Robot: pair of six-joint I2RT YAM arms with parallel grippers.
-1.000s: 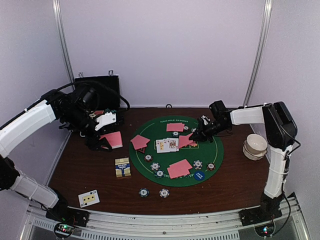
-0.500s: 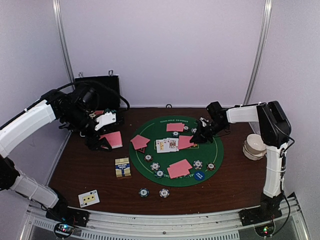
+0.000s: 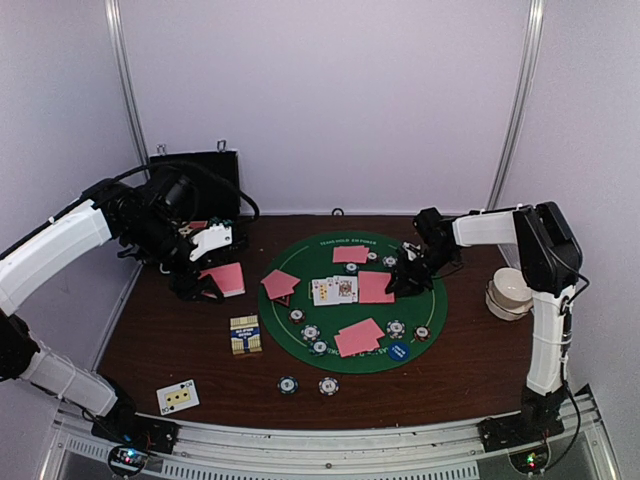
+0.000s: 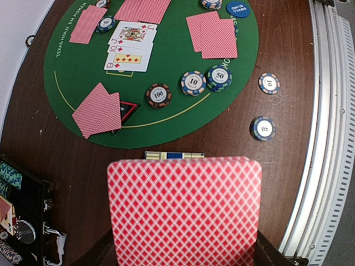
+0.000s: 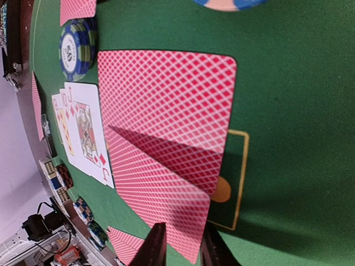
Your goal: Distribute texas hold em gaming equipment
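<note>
Left claw (image 3: 207, 287) clamps a deck of pink-backed cards (image 4: 183, 210); right claw (image 5: 183, 247), slightly parted, straddles overlapping cards (image 5: 166, 116) on the green mat (image 5: 294, 138).

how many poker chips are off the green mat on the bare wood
2, side by side just in front of the green mat: left chip and right chip. Others may be hidden from view.

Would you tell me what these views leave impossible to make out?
Left wrist: the held deck hides most of the card box; its face is turned away.
Right wrist: the orange disc lies half under a face-down card; a chip is cut by the top edge.
Top external: values on the chips are too small to read.
</note>
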